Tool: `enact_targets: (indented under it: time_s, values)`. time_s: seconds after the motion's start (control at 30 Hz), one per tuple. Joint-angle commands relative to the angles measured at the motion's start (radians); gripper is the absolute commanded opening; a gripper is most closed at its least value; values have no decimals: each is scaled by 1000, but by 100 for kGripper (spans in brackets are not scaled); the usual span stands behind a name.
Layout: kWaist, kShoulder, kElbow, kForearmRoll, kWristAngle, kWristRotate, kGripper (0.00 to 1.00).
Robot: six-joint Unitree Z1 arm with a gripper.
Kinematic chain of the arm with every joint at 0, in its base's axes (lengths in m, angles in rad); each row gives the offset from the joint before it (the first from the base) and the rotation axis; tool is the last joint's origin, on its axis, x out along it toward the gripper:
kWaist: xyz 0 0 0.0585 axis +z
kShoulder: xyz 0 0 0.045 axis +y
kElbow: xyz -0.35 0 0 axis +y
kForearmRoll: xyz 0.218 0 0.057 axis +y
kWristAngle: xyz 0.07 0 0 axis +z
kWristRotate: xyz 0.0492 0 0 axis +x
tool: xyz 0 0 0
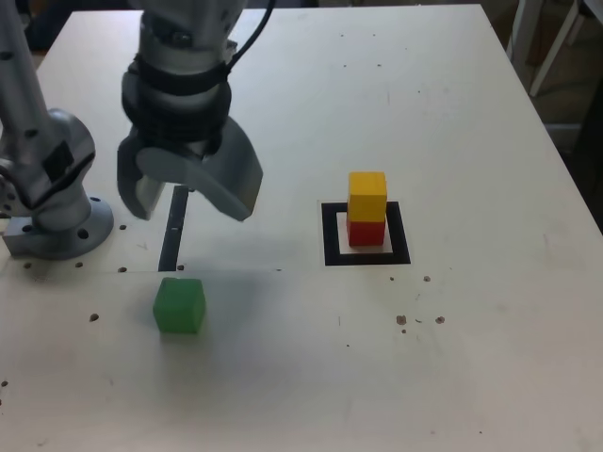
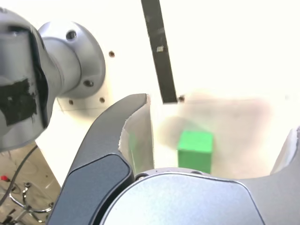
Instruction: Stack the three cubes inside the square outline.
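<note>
The yellow cube (image 1: 367, 196) sits on top of the red cube (image 1: 366, 232), and both stand inside the black square outline (image 1: 332, 235) at the exterior view's right. Alone on the white table, nearer the front and to the exterior view's left, is the green cube (image 1: 179, 304). My gripper (image 1: 188, 193) hangs above and slightly behind it, open wide and holding nothing. In the wrist view the green cube (image 2: 195, 146) lies on the table between the spread jaws of the gripper (image 2: 220, 117), well below them.
A straight black strip (image 1: 172, 235) (image 2: 159, 51) lies on the table just behind the green cube. The arm's grey base (image 1: 57, 226) (image 2: 70, 56) is bolted at the exterior view's left edge. Small screw holes dot the table (image 1: 471, 358).
</note>
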Motion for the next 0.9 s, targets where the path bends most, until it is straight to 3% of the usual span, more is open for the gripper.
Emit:
enact_targets:
  time_s: [0.0,0.43,0.63,0.87]
  values:
    - [-35,-5,13,-8,-19,-20,100]
    - [-163,42,83,-133,-132,-79,99]
    - [-179,92,101,-188,-161,-78,97]
    - [-180,115,132,-232,-185,-71,87]
